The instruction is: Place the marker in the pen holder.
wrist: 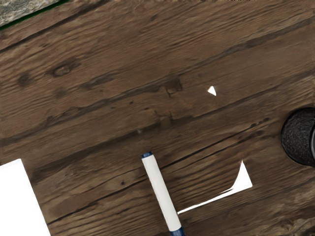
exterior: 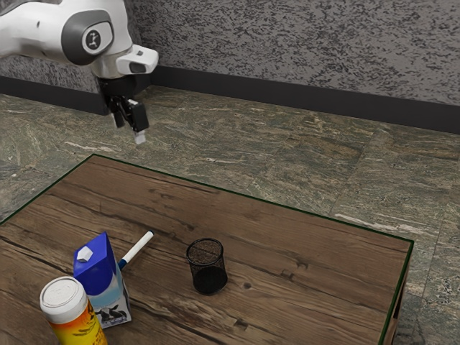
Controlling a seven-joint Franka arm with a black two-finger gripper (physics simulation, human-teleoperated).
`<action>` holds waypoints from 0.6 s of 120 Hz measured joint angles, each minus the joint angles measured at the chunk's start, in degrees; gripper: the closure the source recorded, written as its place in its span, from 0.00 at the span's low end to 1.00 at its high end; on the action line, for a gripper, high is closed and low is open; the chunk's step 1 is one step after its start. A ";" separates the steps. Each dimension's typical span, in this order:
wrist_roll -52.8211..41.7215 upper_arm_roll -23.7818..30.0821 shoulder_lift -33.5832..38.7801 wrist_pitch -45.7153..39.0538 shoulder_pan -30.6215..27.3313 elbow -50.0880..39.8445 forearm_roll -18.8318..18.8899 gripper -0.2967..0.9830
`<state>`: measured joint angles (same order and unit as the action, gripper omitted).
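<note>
A mottled grey wall (exterior: 302, 57) with a dark baseboard (exterior: 323, 102) rose behind a green-brown stone floor (exterior: 287, 158), and in front of these stood a table (exterior: 309, 280) of dark, knotty planks edged in green. The marker (exterior: 136, 249) lay on its side on the planks, white along most of its length and blue at its 2 ends. Its long axis ran aslant: in the exterior view, 1 end pointed to the far side and the right, the other to the near side and the left. That near end was partly hidden behind the carton (exterior: 109, 291). The wrist view showed a short blue end on the far side and the start of a longer blue part on the near side. The marker did not aim at the holder (exterior: 208, 269), which stood upright near it, to the exterior view's right; its line passed on the holder's far side. At the exterior view's near left, a yellow canister (exterior: 80, 323) with a white lid stood beside the carton. The gripper (exterior: 131, 130) hung high at the exterior view's far left, well apart from the marker, its 2 fingers spread with nothing between them.
</note>
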<state>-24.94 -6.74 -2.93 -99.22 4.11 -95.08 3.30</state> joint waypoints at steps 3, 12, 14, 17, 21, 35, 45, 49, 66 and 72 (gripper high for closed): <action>-0.85 -0.01 -0.02 -0.12 0.15 0.02 0.01 0.23; -3.19 -0.03 -0.12 -0.41 0.65 -0.02 0.04 0.23; -3.68 -0.03 -0.18 -0.46 0.75 -0.01 0.05 0.23; -4.37 -0.03 -0.39 -0.53 0.88 -0.02 0.06 0.23; -5.03 -0.04 -1.02 -0.61 0.98 -0.13 -0.10 0.23; -5.07 -0.41 0.23 -3.97 -0.42 -8.54 -1.71 0.23; -4.64 -0.67 0.23 -6.55 -3.06 -12.09 -1.19 0.23; -4.47 -0.68 0.90 -8.28 -4.05 -14.76 -0.13 0.23; -3.23 -0.65 0.03 -20.60 -7.59 -24.08 0.94 0.23; -2.61 -0.63 -0.35 -23.76 -7.42 -25.46 0.21 0.23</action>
<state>-27.54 -7.37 -3.28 -122.98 -3.30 -120.54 3.51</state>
